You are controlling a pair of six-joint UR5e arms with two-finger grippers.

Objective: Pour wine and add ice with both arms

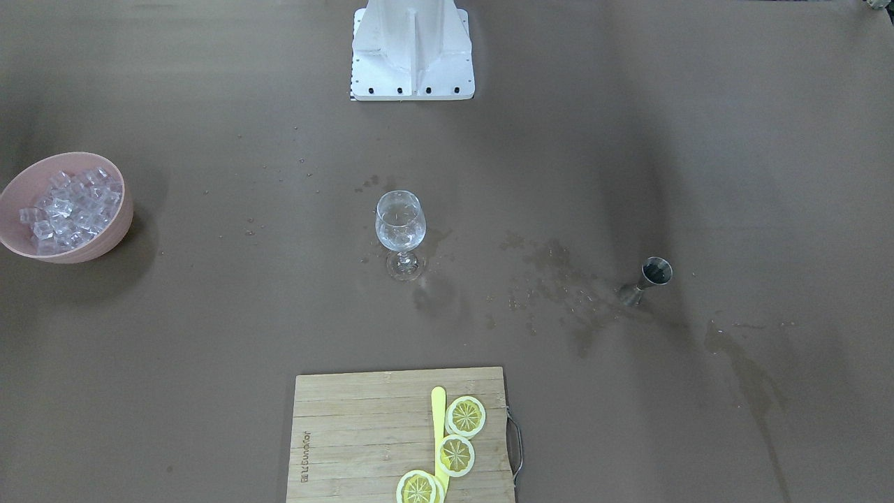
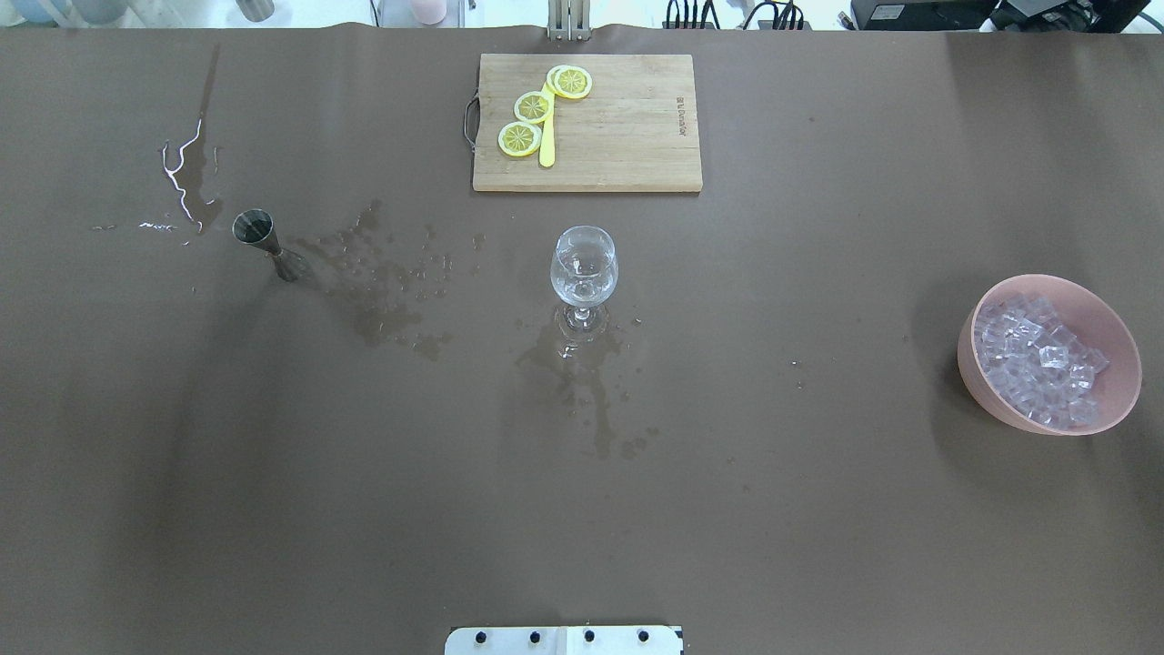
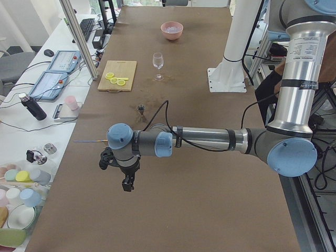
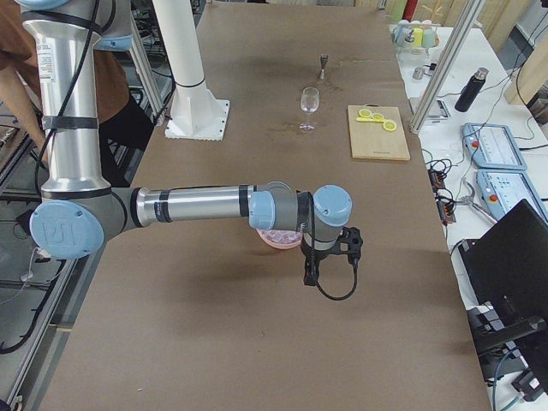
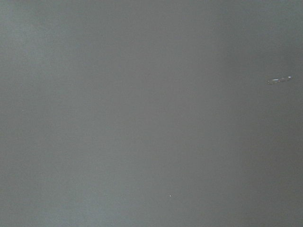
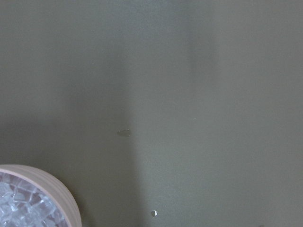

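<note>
A clear wine glass [image 1: 400, 227] stands upright mid-table, also in the overhead view [image 2: 584, 268]; a little clear wine seems to lie in its bowl. A steel jigger [image 1: 649, 278] [image 2: 264, 238] stands on the robot's left. The ice [image 1: 66, 206] [image 2: 1037, 364] fills a pink bowl [image 1: 105, 244] on the robot's right. My left gripper [image 3: 127, 184] hangs over the table's left end, far from the jigger. My right gripper [image 4: 310, 276] hangs just beyond the bowl [image 6: 47, 182]. Both show only in side views, so I cannot tell whether they are open or shut.
A wooden cutting board [image 1: 349, 433] [image 2: 618, 136] with three lemon slices [image 1: 455, 454] and a yellow stick lies at the far edge. Wet stains [image 2: 382, 291] spread between jigger and glass and in front of the glass. The white base block [image 1: 412, 63] sits at the robot's side.
</note>
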